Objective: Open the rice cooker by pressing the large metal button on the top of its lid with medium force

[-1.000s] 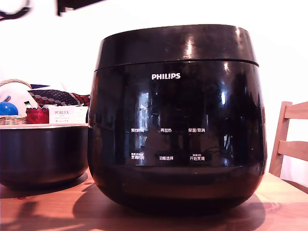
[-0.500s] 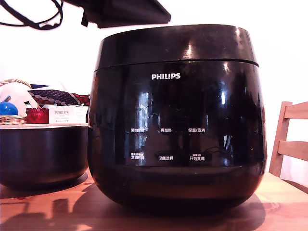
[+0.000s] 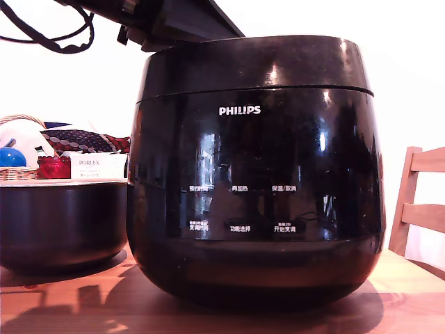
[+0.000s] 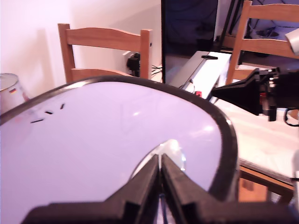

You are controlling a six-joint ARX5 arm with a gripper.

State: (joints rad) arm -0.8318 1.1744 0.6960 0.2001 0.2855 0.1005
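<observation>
On the wooden tabletop (image 3: pixel 403 292), centre of the exterior view: the rice cooker (image 3: pixel 256 209), a large rounded appliance, glossy black, widest at mid-height and tapering toward its base. White PHILIPS lettering sits high on the front; below it run two rows of small white Chinese labels. The shiny body mirrors bright patches of the room.

Lid (image 3: pixel 254 64): a broad glossy black cap as wide as the body, seated flat, with a thin seam marking where it meets the body. In the wrist view its top reads as a wide pale reflective surface with a dark rim, and a rounded silvery button (image 4: pixel 172 150) is set into it.

Gripper (image 4: pixel 160 169): black fingers brought together with almost no gap, tips just over the near edge of the button; whether they touch it cannot be told. In the exterior view the dark arm (image 3: pixel 174 24) and its cable hang above the lid's upper-left edge.

Left of the cooker in the exterior view: a plain black bowl-shaped pot (image 3: pixel 62 223), just beside it. Behind the pot, a basket (image 3: pixel 21 170) and a small white box (image 3: pixel 97 165). Far right: a wooden chair (image 3: pixel 421 202).
</observation>
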